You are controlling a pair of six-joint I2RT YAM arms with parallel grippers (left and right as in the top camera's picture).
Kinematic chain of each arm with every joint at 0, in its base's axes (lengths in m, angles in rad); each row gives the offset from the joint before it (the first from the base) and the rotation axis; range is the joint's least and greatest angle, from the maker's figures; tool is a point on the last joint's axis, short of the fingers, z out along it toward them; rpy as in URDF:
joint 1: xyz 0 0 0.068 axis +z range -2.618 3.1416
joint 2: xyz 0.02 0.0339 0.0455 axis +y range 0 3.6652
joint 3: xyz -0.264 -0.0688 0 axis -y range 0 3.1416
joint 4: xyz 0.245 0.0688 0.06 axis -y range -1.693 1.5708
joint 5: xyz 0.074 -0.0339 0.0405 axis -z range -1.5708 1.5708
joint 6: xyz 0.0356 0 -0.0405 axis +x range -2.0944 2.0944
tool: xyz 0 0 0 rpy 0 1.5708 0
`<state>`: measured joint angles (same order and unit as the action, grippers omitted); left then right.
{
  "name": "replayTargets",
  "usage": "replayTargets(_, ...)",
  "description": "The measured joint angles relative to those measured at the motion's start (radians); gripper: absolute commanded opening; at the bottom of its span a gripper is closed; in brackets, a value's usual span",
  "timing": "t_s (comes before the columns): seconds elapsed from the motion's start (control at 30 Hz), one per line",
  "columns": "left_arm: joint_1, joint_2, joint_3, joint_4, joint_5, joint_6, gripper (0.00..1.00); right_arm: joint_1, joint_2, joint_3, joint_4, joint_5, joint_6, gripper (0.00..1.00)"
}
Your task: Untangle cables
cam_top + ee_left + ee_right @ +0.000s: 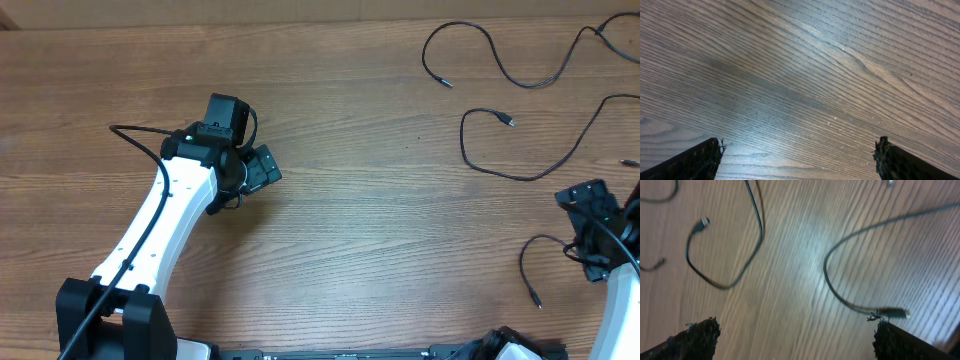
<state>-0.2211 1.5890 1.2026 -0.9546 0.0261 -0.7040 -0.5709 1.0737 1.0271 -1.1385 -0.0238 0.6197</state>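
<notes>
Since the cables lie spread by the table's right edge, the right gripper hovers there, jaws apart and empty, while the left gripper idles, equally spread, mid-table.

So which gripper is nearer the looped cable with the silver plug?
Right. The right gripper sits close beside the cable's long curve; the left gripper is far off toward the robot's left side.
</notes>
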Motion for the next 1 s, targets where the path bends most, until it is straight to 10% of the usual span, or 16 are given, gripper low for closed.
replayTargets(0.67, 0.000, 0.000, 0.000, -0.010, 0.000, 0.000, 0.99, -0.681, 0.426, 0.002, 0.169, -0.154, 0.013, 0.99)
replayTargets(1.0, 0.000, 0.000, 0.000, -0.006, 0.000, 0.000, 0.99, -0.768, 0.500, 0.002, 0.245, -0.113, 0.096, 0.94)
